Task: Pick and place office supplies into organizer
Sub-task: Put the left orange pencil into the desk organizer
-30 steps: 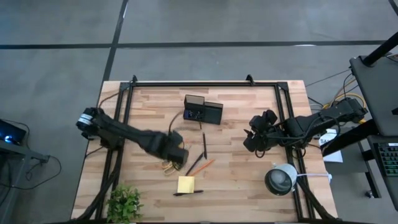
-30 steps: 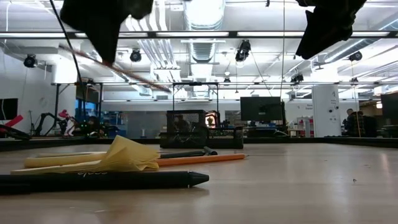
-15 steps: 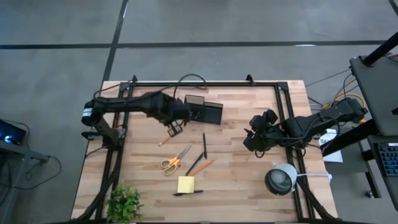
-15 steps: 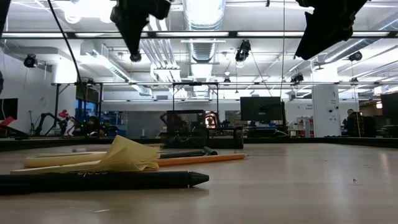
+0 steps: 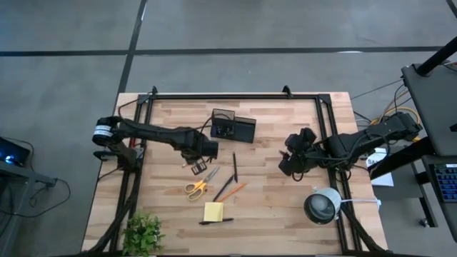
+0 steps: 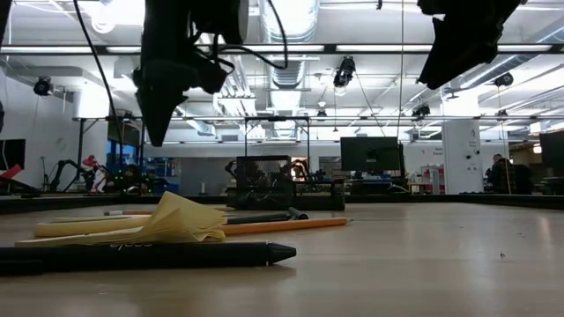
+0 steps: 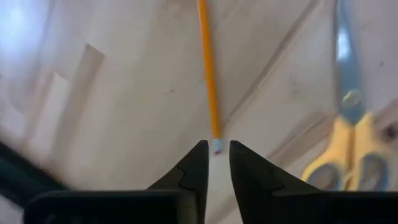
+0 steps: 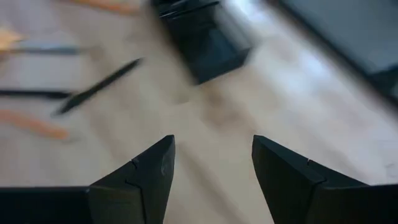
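Organizer point(image 5: 233, 126), one dark box with two compartments, stands toward the back of the bench point(image 5: 285, 214), and all the loose supplies lie in front of it. One pair of yellow-handled scissors point(image 5: 200, 183) lies just in front of the left gripper point(image 5: 194, 164). One yellow sticky-note pad point(image 5: 213, 211) sits nearer the front edge. I count three black pens point(image 5: 233, 165) and two orange pencils: one lies among the pens, the other, the near pencil point(image 7: 207, 74), lies under the left arm.

That near pencil decides the next move. In the left wrist view its long axis runs straight away from the left fingers point(image 7: 194, 171), in line with the slim gap between them, with its eraser end right at their tips. They stand narrowly apart and hold nothing, above the bench. Closing across the shaft looks possible once they come down and reach further along it.

The right gripper point(image 8: 211, 155) hovers well apart on the far side of the pens, fingers spread wide and empty, so the left arm is clearly nearer.
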{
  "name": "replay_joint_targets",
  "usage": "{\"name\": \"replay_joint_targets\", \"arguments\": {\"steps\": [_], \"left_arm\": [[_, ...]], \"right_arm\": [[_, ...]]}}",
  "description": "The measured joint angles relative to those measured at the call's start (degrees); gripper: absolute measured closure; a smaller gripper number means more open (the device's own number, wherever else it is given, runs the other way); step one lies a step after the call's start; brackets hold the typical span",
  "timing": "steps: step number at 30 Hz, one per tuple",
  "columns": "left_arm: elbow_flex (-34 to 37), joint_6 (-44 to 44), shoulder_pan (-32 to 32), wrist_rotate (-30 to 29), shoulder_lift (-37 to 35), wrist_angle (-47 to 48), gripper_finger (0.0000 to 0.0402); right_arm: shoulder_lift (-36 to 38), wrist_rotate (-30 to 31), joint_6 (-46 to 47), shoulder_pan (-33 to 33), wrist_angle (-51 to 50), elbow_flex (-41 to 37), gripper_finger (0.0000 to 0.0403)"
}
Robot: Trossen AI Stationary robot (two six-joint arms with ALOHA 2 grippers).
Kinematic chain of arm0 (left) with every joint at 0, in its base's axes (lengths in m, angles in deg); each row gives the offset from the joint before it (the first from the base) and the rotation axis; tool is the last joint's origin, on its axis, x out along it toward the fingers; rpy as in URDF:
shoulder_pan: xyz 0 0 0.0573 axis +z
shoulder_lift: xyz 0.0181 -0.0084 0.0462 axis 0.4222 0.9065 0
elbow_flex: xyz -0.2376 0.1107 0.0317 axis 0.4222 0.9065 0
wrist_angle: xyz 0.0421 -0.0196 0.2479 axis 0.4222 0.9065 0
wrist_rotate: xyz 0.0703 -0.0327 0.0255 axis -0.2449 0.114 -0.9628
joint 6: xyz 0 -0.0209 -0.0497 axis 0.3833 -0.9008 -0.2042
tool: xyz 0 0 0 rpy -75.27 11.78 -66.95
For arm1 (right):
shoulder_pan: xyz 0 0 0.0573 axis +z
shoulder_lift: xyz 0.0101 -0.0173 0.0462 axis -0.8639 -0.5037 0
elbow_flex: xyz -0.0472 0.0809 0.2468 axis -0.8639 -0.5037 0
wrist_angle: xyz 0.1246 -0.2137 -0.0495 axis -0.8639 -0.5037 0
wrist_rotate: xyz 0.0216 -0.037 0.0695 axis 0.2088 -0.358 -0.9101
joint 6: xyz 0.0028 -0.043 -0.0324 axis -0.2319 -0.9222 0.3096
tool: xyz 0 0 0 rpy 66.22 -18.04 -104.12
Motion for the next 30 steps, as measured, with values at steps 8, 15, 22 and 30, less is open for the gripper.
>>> {"name": "replay_joint_targets", "arguments": {"steps": [8,15,22,30], "left_arm": [[11.93,-18.25,0.01,0.54,-7.54,-26.05,0.0359],[19.49,-23.33,1.25,-3.96,-8.22,-33.73,0.0398],[20.38,-23.16,4.28,-13.63,-7.21,-34.0,0.04],[20.65,-17.26,7.87,-13.64,-0.22,-41.31,0.04]], "right_arm": [[-3.97,-16.33,-5.94,-11.44,14.47,-0.7,0.0255],[-10.09,-29.52,-16.44,-17.44,25.73,1.42,0.0384],[-17.61,-28.9,-18.28,-17.94,25.92,8.46,0.0392],[-22.4,-28.2,-21.13,-17.92,25.47,16.58,0.0392]]}}
